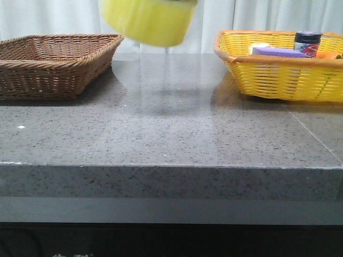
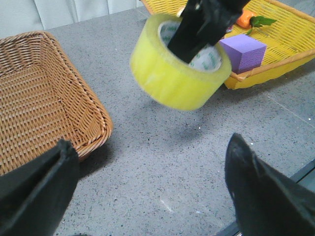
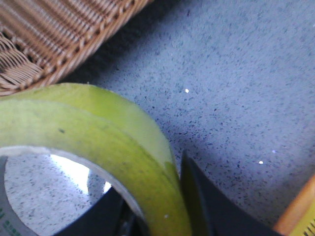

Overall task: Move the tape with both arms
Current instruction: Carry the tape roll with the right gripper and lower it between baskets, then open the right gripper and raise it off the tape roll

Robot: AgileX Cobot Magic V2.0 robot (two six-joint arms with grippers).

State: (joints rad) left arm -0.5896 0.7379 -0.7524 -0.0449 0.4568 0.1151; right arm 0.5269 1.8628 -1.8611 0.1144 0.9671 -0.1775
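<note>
The yellow tape roll point(image 1: 148, 20) hangs in the air above the middle of the table, its top cut off by the front view's upper edge. In the left wrist view the tape point(image 2: 172, 73) shows its white core with green print, and the right gripper point(image 2: 199, 27) reaches into the core, one finger inside and one outside the wall. In the right wrist view the right gripper point(image 3: 165, 206) is shut on the tape's wall point(image 3: 98, 132). My left gripper point(image 2: 157, 191) is open and empty, high over the table, short of the tape.
A brown wicker basket point(image 1: 53, 61) stands at the left; it also shows in the left wrist view point(image 2: 44, 103). A yellow basket point(image 1: 278, 67) at the right holds a purple sponge block point(image 1: 278, 52), a jar point(image 1: 307, 43) and an orange item.
</note>
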